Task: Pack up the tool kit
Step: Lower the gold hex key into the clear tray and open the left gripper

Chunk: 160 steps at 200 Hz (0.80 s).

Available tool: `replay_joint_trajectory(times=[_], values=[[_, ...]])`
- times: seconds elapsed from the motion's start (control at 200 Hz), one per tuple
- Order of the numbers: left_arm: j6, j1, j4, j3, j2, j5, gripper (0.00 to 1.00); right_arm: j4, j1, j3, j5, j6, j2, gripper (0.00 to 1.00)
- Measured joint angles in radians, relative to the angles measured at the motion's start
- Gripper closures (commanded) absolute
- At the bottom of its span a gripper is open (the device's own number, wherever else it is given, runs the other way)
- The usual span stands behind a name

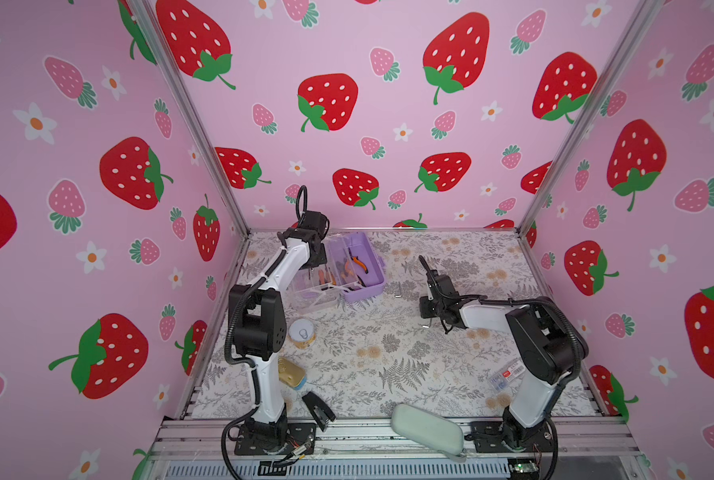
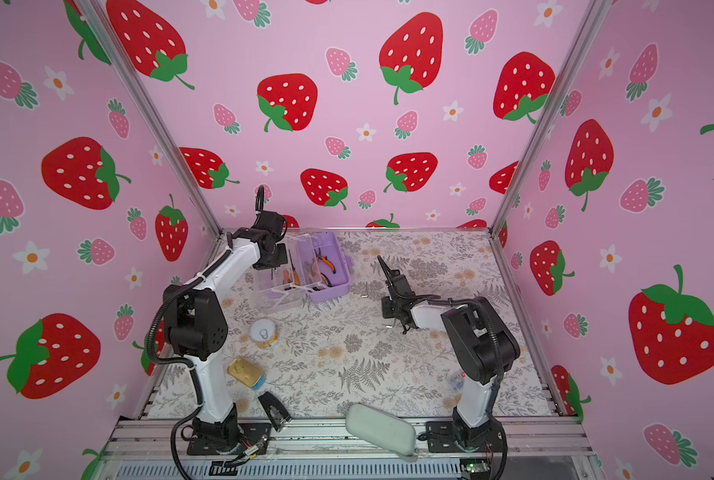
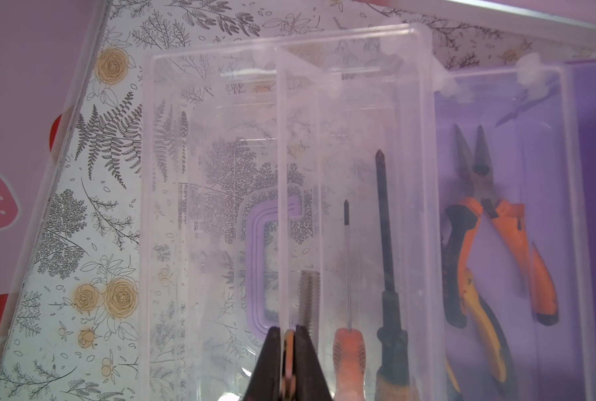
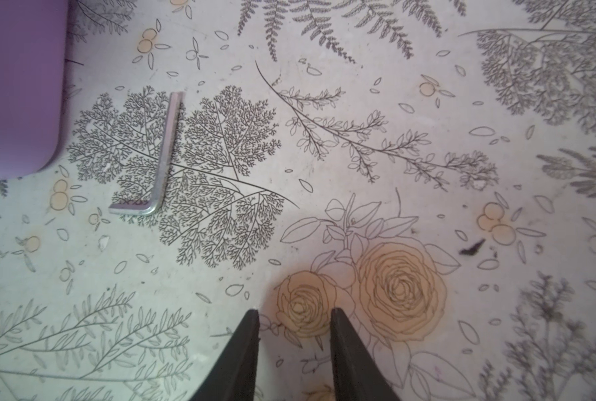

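Nearest the front edge, a pale green pouch (image 1: pixel 428 432) is laid across the metal rail, and a black stapler (image 1: pixel 317 411) is seen to its left. A bit further in, a flat gold tin (image 1: pixel 290 372) and a round gold tin (image 1: pixel 302 332) are set beside the left arm.

Out on the right of the flowery table (image 1: pixel 388 374), the right gripper (image 4: pixel 294 347) is pointed down at the table top. Its jaws are parted a little way and nothing is held between them. Past it, a silver hex key (image 4: pixel 161 156) is seen lying flat on the table, near the tool kit (image 1: pixel 365 291) but not touching it.

The tool kit is found at the back left of the table, and it is open. Its lilac base is on the right, and its clear tray (image 3: pixel 407 173) is swung out to the left. Orange pliers (image 3: pixel 497 236) are laid in the base. A small screwdriver (image 3: pixel 347 277) and a big screwdriver (image 3: pixel 385 243) are laid in the tray.

The left gripper (image 3: pixel 289 361) is held at the tray. Its jaws are pressed almost together at a thin clear wall (image 3: pixel 281 173). Something small and yellowish is seen between them, and what it is cannot be told.
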Motion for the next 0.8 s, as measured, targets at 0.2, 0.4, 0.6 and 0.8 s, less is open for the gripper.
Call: replay_joint_trajectory(times=[0.2,0.4,0.6,0.8], values=[[-0.002,0.023,-0.032,-0.014,-0.034,0.008,0.91,0.0,0.0,0.0,-0.003,0.0,0.0,0.63],[-0.005,0.059,0.016,-0.064,-0.127,0.011,0.92,0.0,0.0,0.001,-0.006,0.0,0.0,0.63],[-0.005,0.06,0.047,-0.068,-0.158,0.017,0.92,0.0,0.0,0.001,-0.006,0.0,0.0,0.63],[-0.014,0.077,0.031,-0.068,-0.122,0.014,0.77,0.0,0.0,0.001,-0.008,0.0,0.0,0.63]])
